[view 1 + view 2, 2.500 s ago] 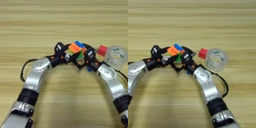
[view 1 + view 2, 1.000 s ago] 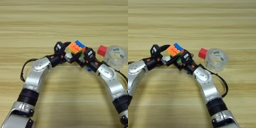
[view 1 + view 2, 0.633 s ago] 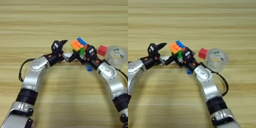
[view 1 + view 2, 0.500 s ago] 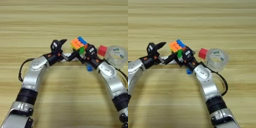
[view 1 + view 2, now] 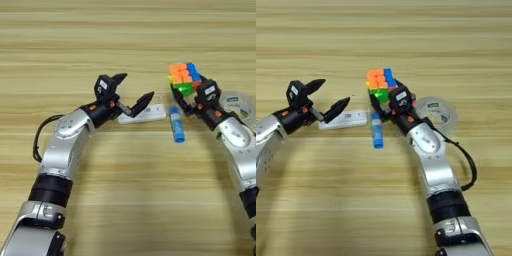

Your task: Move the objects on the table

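Gripping puzzle cube (image 5: pixel 184 79) w/ right gripper (image 5: pixel 192 100).

Left pincer (image 5: pixel 131 90) gapes wide; right pincer (image 5: pixel 192 97) is clamped.

The table (image 5: pixel 125 30) is evenly and brightly lit from above, with a paler washed band seen along the far edge. Soft, short shadows are cast beneath both arms and beside the blue glue stick (image 5: pixel 176 125), and mild highlights are seen on the silver arm shells. Slight softness is noted throughout, with edges of the clear tape roll (image 5: pixel 437 114) poorly defined against the wood
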Controlling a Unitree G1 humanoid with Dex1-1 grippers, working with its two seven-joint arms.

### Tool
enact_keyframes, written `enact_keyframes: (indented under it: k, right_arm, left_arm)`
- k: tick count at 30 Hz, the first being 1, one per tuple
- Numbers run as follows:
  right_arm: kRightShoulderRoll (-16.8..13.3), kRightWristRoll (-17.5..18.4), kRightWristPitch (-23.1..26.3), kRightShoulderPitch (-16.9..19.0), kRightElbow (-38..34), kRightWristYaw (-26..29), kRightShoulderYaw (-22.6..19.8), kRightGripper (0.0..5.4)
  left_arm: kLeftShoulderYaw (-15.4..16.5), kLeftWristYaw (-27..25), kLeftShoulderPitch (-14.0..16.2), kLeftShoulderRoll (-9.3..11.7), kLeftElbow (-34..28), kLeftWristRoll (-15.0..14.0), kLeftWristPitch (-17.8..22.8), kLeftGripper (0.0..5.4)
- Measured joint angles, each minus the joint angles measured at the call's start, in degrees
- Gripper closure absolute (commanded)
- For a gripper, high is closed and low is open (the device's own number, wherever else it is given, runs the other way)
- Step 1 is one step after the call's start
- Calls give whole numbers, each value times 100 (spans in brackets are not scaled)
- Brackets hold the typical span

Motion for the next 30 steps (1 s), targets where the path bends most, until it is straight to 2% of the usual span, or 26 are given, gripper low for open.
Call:
enact_keyframes:
  k: [10, 14, 18, 24, 30]
  right_arm:
    - [-159, 124, 10, 6, 13, -114, -333, 206]
    - [-476, 226, 30, 43, 70, -275, -823, 206]
    - [-717, 318, 89, 159, 176, -374, -1135, 206]
    - [-906, 345, 110, 245, 426, -501, -1406, 206]
    - [-1082, 339, 109, 210, 1032, -728, -1629, 206]
  left_arm:
    - [7, 36, -40, -2, 58, 0, 0, 0]
    - [29, 54, -42, -1, 59, 0, 0, 0]
    - [32, 68, -42, -4, 59, 0, -1, 0]
    - [34, 83, -42, 2, 58, 0, -1, 0]
    - [36, 89, -42, 17, 57, 0, -2, 0]
